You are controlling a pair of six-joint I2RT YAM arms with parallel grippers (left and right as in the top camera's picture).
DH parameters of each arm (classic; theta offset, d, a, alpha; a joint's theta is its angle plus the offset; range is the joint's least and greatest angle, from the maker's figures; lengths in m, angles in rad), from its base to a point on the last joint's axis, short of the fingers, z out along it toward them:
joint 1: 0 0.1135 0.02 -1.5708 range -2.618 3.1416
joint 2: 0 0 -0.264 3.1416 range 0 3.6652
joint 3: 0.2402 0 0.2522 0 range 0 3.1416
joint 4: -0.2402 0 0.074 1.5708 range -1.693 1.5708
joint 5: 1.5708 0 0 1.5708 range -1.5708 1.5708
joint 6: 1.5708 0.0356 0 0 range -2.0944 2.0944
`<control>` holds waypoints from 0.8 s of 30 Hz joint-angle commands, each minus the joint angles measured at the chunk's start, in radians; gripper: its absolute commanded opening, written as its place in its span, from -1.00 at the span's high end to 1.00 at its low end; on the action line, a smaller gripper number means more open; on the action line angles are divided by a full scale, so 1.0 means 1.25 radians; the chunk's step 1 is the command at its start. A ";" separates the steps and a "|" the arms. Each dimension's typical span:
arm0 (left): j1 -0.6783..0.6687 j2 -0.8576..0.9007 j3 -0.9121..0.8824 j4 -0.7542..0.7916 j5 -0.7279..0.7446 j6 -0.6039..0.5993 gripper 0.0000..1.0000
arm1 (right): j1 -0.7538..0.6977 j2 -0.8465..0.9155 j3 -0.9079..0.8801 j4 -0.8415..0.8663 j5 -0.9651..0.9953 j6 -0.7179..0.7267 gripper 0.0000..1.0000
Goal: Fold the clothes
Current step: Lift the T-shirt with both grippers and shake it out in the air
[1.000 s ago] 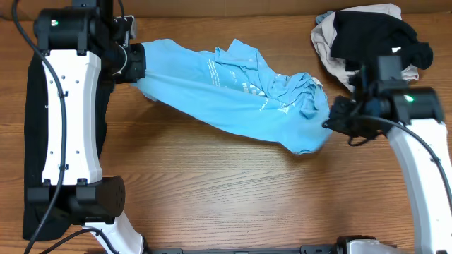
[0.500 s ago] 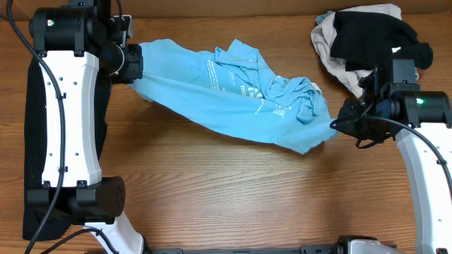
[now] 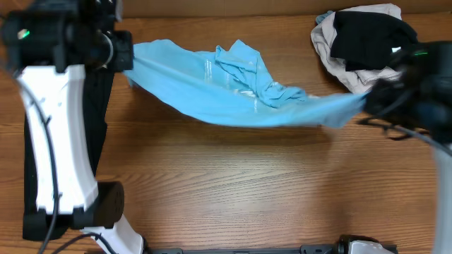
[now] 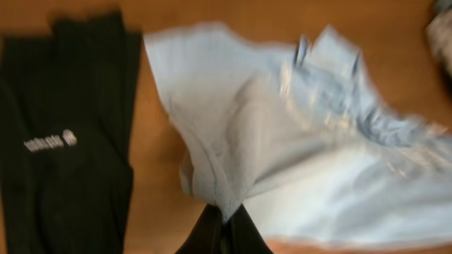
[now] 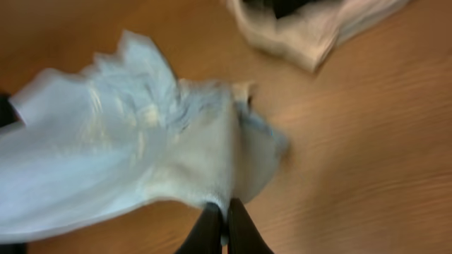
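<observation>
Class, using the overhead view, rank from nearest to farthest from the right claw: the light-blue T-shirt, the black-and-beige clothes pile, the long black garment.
1. Light-blue T-shirt, gripped by the right claw.
2. Black-and-beige clothes pile, top right corner.
3. Long black garment, far left.

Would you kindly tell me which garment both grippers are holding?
The light-blue T-shirt, stretched between left gripper and right gripper; the black garment and the pile lie untouched.
</observation>
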 commanded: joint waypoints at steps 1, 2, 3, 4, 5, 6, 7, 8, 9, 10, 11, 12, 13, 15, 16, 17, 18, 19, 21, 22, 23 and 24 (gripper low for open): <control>0.006 -0.125 0.127 0.004 -0.008 0.012 0.92 | -0.050 -0.065 0.229 -0.064 0.042 -0.022 0.93; 0.006 -0.143 0.147 0.005 -0.008 0.011 0.92 | -0.066 -0.065 0.290 -0.085 0.042 -0.024 0.93; 0.006 -0.166 0.170 0.006 -0.008 0.011 0.92 | -0.080 -0.065 0.341 -0.102 0.043 -0.027 0.93; 0.006 -0.189 0.190 0.008 -0.008 0.011 0.92 | -0.096 -0.065 0.400 -0.120 0.042 -0.035 0.92; 0.006 -0.209 0.206 0.010 -0.008 0.011 0.92 | -0.111 -0.065 0.459 -0.136 0.042 -0.043 0.93; 0.006 -0.233 0.222 0.014 -0.008 0.011 0.92 | -0.121 -0.065 0.494 -0.145 0.045 -0.043 0.93; 0.006 -0.255 0.234 0.018 -0.008 0.011 0.92 | -0.132 -0.065 0.545 -0.158 0.049 -0.044 0.92; 0.006 -0.278 0.243 0.024 -0.009 0.011 0.92 | -0.138 -0.065 0.591 -0.170 0.056 -0.044 0.93; 0.006 -0.300 0.248 0.030 -0.012 0.011 0.92 | -0.140 -0.065 0.633 -0.181 0.064 -0.043 0.93; 0.006 -0.320 0.248 0.036 -0.018 0.010 0.92 | -0.140 -0.065 0.666 -0.187 0.070 -0.043 0.93; 0.006 -0.340 0.248 0.041 -0.036 0.005 0.92 | -0.140 -0.065 0.698 -0.187 0.070 -0.043 0.92; 0.006 -0.356 0.248 0.043 -0.061 -0.001 0.92 | -0.140 -0.066 0.724 -0.187 0.069 -0.043 0.93; 0.006 -0.367 0.248 0.043 -0.081 -0.002 0.92 | -0.140 -0.066 0.746 -0.187 0.070 -0.043 0.93; 0.006 -0.377 0.247 0.042 -0.117 -0.007 0.92 | -0.140 -0.066 0.762 -0.183 0.069 -0.045 0.93; 0.006 -0.377 0.246 0.041 -0.127 -0.007 0.92 | -0.140 -0.065 0.760 -0.179 0.069 -0.047 0.92; 0.006 -0.372 0.242 0.042 -0.134 -0.007 0.92 | -0.140 -0.061 0.755 -0.175 0.069 -0.050 0.93; 0.006 -0.366 0.236 0.043 -0.136 -0.006 0.92 | -0.140 -0.056 0.749 -0.171 0.067 -0.054 0.93; 0.006 -0.357 0.229 0.045 -0.137 -0.007 0.92 | -0.140 -0.047 0.740 -0.165 0.062 -0.064 0.93; 0.006 -0.327 0.213 0.047 -0.140 -0.006 0.92 | -0.140 -0.020 0.721 -0.142 0.053 -0.070 0.93; 0.006 -0.310 0.207 0.049 -0.143 -0.006 0.92 | -0.140 -0.006 0.714 -0.128 0.043 -0.078 0.92; 0.006 -0.286 0.200 0.053 -0.150 -0.006 0.92 | -0.140 0.014 0.705 -0.109 0.022 -0.091 0.92; 0.006 -0.259 0.196 0.058 -0.158 -0.006 0.92 | -0.140 0.034 0.699 -0.092 0.004 -0.091 0.93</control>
